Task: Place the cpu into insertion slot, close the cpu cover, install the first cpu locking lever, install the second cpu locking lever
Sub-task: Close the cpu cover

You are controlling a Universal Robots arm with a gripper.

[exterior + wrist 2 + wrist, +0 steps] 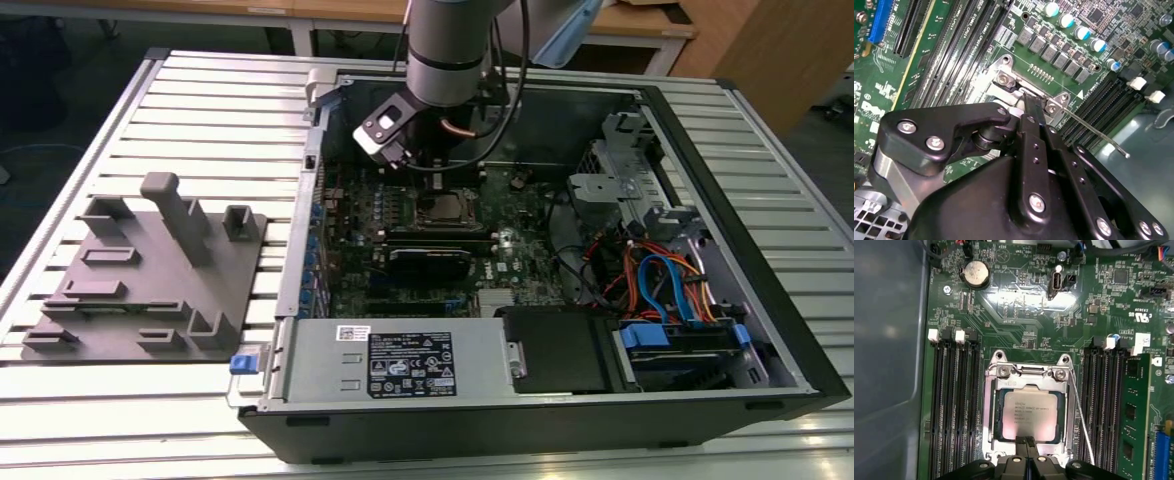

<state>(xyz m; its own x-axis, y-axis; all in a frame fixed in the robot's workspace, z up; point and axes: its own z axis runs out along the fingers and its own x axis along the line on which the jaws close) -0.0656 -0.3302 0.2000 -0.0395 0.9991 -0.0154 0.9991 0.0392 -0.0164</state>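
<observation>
Chip: dull silver square cpu (pixel 1030 410) lies in the dark, silver-rimmed insertion slot (pixel 998 412).
Frame: thin silvery cpu cover (pixel 988 407) borders it.
Tool: black gripper (pixel 1026 441) clenched (empty) at the cover's edge.
Room: thin wire lever (pixel 1081 425) angles outward.

In the first wrist view, the gripper (pixel 1026 441) covers the cpu cover (pixel 990 415) along the edge nearest it, and the locking lever (pixel 1081 422) ends behind it. In the second wrist view, the gripper hides all but 1 end of the insertion slot (pixel 1014 85). In the exterior view, the cpu (pixel 442 208) is too small for you to judge how the cover lies
</observation>
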